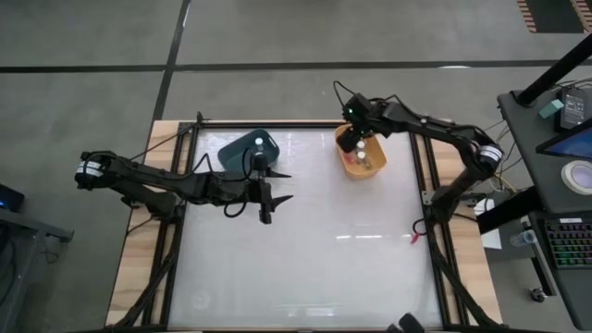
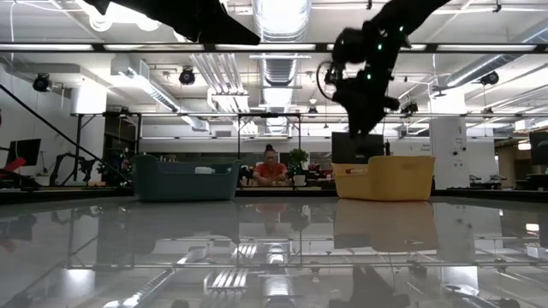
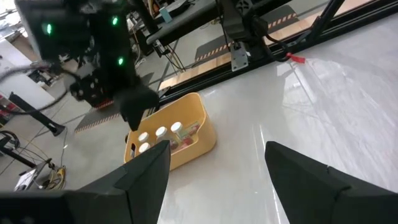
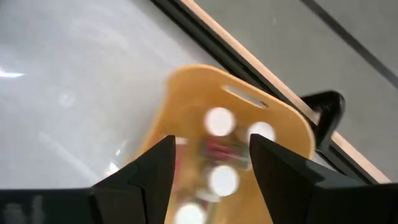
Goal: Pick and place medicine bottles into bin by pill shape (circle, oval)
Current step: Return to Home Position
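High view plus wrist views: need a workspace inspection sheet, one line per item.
Surface: glossy white table top; no bottle seen loose on it.
Job's things: medicine bottles, white tops, upright inside the yellow bin; the teal bin shows one white top from above.
Clutter: small red scrap at the table's right edge.
Grippers: left pincer open, empty, beside the teal bin; right pincer open, empty, above the yellow bin.
Cables: thin cable loop at the right arm's wrist.
Surroundings: person seated beyond the table; keyboard on a desk to the right.
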